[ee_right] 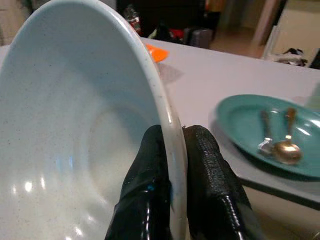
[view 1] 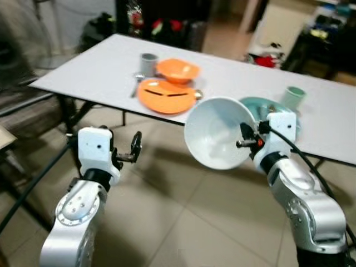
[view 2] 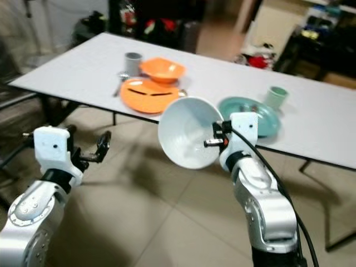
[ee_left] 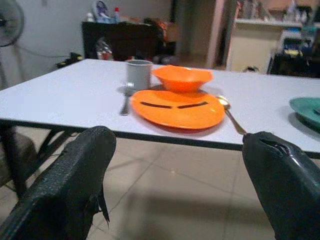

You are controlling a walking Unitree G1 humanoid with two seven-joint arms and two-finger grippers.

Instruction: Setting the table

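My right gripper (view 1: 243, 138) is shut on the rim of a pale blue-white bowl (view 1: 218, 133), held tilted on its side in front of the white table's (view 1: 100, 75) near edge. Its fingers (ee_right: 150, 165) pinch the bowl (ee_right: 75, 130) wall from both sides. Behind it lies a teal plate (view 2: 267, 119) with two spoons (ee_right: 280, 145) and a teal cup (view 1: 292, 96). An orange plate (view 1: 166, 94), orange bowl (view 1: 178, 69), grey cup (view 1: 148, 62) and fork (ee_left: 124, 102) form a setting to the left. My left gripper (view 1: 133, 149) hangs open in front of the table edge.
Tiled floor lies under and before the table. A gold spoon (ee_left: 230, 114) rests beside the orange plate (ee_left: 177, 107). Dark table legs (view 1: 67, 114) stand at the left. Cluttered furniture and bags line the back of the room; a fan (ee_left: 10, 20) stands at far left.
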